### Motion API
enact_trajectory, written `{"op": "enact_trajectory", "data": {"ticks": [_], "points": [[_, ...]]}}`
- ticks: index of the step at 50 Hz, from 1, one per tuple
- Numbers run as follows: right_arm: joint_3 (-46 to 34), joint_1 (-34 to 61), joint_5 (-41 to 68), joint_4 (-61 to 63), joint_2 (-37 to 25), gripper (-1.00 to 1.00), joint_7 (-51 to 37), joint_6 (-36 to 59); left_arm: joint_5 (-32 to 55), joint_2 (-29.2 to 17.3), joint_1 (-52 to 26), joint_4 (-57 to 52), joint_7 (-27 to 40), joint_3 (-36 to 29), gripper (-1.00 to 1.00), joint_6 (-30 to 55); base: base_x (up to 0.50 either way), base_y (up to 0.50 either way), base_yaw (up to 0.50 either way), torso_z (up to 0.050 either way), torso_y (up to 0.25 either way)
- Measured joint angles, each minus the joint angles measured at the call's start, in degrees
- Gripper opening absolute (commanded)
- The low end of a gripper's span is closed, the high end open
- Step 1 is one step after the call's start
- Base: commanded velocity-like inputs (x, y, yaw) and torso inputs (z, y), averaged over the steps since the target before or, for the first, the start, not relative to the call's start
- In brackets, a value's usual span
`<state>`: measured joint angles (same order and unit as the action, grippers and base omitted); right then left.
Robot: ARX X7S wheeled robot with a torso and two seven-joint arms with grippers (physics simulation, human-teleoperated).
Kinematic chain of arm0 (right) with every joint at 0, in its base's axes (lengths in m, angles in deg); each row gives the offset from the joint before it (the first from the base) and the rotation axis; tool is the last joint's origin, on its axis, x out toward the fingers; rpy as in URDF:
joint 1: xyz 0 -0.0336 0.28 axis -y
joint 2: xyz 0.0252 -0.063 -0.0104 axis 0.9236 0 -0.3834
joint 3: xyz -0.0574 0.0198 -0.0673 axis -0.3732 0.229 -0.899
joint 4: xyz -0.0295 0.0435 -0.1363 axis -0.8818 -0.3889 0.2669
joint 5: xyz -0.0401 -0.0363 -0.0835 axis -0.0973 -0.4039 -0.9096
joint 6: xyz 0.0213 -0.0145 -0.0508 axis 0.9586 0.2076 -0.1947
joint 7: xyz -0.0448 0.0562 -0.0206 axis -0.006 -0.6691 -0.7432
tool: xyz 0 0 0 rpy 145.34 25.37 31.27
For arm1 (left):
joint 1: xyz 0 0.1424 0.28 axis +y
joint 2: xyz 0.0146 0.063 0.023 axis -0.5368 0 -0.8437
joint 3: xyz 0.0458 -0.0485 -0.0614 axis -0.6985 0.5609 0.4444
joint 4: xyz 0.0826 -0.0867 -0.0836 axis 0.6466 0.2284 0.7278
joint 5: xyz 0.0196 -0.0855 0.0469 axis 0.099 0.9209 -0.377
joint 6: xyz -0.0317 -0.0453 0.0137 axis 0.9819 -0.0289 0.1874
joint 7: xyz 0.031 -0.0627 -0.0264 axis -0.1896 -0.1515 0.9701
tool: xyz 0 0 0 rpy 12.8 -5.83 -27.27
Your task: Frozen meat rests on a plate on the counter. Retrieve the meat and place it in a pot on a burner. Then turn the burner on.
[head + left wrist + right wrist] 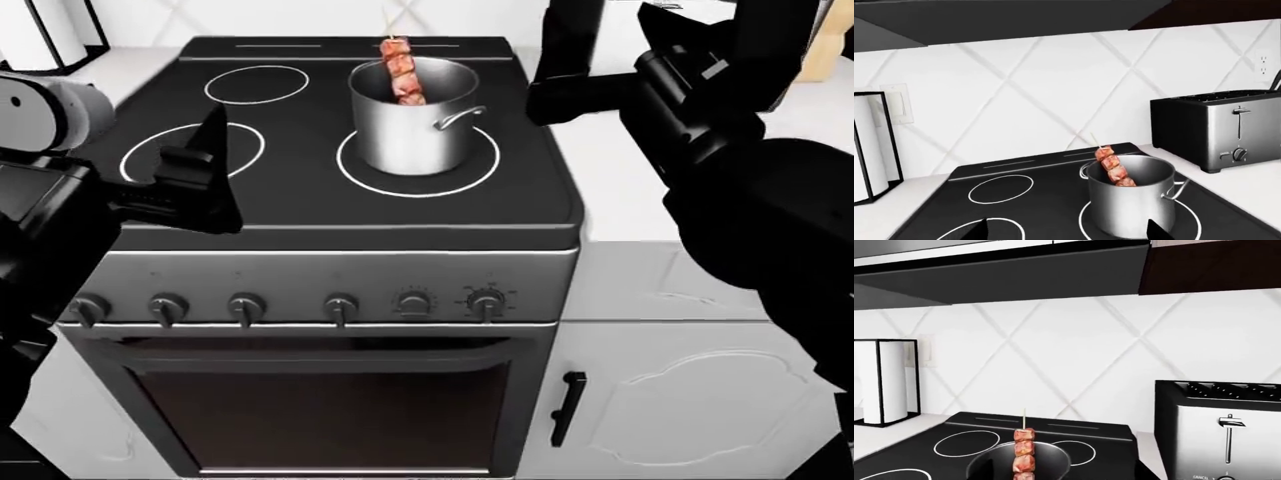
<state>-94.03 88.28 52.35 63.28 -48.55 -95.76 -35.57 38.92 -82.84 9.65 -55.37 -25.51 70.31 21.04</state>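
The steel pot [411, 118] sits on the front right burner [418, 160] of the stove [334, 215]. The meat [400, 70] leans inside. It looks light and stiff. Next comes a small knob [414, 302]; pinch it. The left gripper [203, 178] is wide and empty. I cannot tell about the right gripper.

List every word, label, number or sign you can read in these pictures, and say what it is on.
"CANCEL": small print low on the toaster front, cut off at the frame edge in the right wrist view.
Tiny print beside the toaster's knob in the left wrist view: too small to read.
Marks around the stove knobs in the head view: too blurred to read.
Nothing readable elsewhere.
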Motion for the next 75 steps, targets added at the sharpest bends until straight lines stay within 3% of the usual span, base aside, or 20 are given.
{"op": "enact_trajectory", "data": {"ticks": [28, 47, 75], "points": [[-0.7, -0.4, -0.5, 1.5, -0.4, 1.00, 0.5, -0.2, -0.1, 1.1, -0.9, -0.4, -0.4, -1.3, 1.00, -0.4, 0.00, 0.00, 0.00, -0.050, 0.000], [2.3, -3.2, 1.5, 6.2, -3.1, 1.00, -2.1, -1.6, 2.5, 7.7, 0.2, -2.4, 5.1, -3.5, 1.00, -2.7, 0.00, 0.00, 0.00, -0.050, 0.000], [5.5, -15.1, -4.4, 18.6, -7.9, 1.00, -6.9, -8.9, -4.6, 17.0, 6.0, -1.4, 8.0, -8.0, 1.00, -6.8, 0.00, 0.00, 0.00, -0.050, 0.000]]}}
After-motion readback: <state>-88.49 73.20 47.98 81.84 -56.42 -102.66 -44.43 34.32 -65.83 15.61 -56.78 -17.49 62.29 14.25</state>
